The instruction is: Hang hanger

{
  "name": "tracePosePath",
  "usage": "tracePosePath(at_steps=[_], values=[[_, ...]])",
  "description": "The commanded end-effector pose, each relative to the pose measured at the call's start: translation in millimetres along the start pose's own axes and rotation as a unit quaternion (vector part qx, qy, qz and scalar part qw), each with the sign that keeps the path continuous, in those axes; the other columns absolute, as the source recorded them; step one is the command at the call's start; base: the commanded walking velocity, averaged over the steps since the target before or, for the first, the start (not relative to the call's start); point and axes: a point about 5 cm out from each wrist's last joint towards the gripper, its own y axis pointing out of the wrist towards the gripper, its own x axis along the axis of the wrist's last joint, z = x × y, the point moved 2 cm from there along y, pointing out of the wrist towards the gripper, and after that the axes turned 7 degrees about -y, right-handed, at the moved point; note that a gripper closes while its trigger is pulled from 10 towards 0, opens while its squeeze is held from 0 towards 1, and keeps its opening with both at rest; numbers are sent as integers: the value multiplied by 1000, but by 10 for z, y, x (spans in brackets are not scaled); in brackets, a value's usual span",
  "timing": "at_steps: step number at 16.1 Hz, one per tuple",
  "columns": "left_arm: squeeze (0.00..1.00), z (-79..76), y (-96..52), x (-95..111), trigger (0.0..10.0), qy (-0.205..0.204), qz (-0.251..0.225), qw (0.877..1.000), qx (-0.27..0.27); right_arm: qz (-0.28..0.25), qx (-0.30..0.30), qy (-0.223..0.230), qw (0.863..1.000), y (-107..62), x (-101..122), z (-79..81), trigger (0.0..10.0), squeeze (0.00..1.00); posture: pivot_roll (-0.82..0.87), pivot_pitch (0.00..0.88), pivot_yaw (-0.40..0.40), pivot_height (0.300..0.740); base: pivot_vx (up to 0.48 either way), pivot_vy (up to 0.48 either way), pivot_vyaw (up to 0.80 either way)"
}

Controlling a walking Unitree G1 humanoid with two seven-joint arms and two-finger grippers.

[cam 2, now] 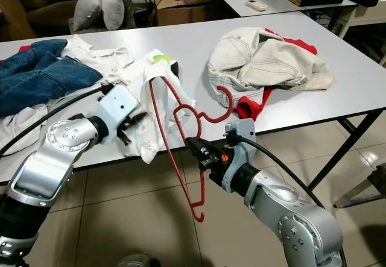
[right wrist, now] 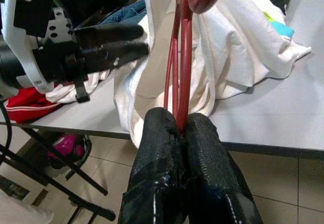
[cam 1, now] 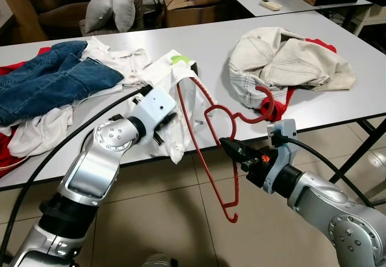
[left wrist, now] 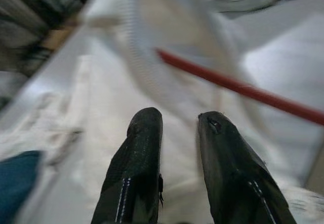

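Hanger [cam 1: 208, 134] in right tool [cam 1: 224, 141], beside white garment [cam 1: 175, 107] at table [cam 1: 338, 107] edge.

A white table [cam 1: 338, 62] carries blue jeans [cam 1: 48, 80], white garments [cam 1: 163, 86] and a cream jacket [cam 1: 283, 62].

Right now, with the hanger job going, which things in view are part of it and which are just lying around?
Part of the job:
red hanger, clamped in the right gripper
white shirt draped over the table edge, beside the left gripper

Just lying about:
blue jeans
beige jacket
remote control on the far table
grey cushions
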Motion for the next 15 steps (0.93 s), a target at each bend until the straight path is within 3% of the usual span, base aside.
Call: tracePosePath(at_steps=[1,2,4,5,7,11,12,15], values=[[0,35,-22,-2,10000,13,-2,1000,23,-11,14,-2,1000,-11,45,33,10000,0,10,0,60,740,0,0,0],[0,21,-20,2,10000,4,-11,999,36,-11,15,-2,1000,-9,47,37,10000,0,10,0,59,740,0,0,0],[1000,-75,0,-48,10000,-34,-9,999,30,-12,18,-2,1000,-6,53,43,10000,0,11,0,59,740,0,0,0],[1000,-158,19,-56,10000,-68,-12,998,14,-13,19,-2,1000,-4,58,46,10000,0,9,0,60,740,0,0,0],[1000,-207,31,-41,10000,-74,-17,997,10,-13,20,-3,1000,-4,62,49,10000,0,7,0,63,740,0,0,0],[1000,-144,81,-110,10000,-48,-5,997,61,-15,24,-6,1000,-1,78,60,10000,0,7,0,64,740,0,0,0],[0,-121,104,-157,10000,-38,4,996,75,-18,28,-7,999,1,93,72,10000,0,5,0,63,740,0,0,0],[0,-93,101,-200,10000,-36,10,996,84,-21,30,-8,999,-3,109,78,10000,0,3,0,66,740,0,0,0]])
